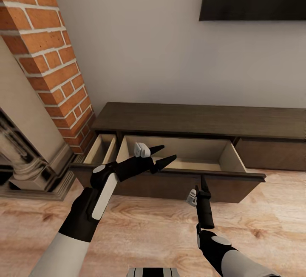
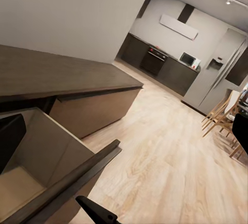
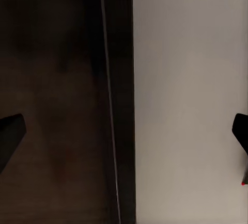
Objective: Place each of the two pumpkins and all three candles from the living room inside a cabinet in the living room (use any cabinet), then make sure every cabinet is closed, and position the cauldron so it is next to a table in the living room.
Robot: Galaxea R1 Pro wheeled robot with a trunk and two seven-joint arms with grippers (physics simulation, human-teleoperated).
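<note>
Left gripper (image 1: 163,155), jaws spread and empty, hangs over the cabinet's (image 1: 199,120) open drawer (image 1: 187,154). Right gripper (image 1: 203,182), also apart, sits just short of its long front edge, better placed for pushing it shut.

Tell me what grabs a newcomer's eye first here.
The long dark cabinet against the white wall, with its wide left drawer pulled out to show a pale interior. The left claw hangs open over that drawer, and a red brick fireplace rises at the left.
</note>
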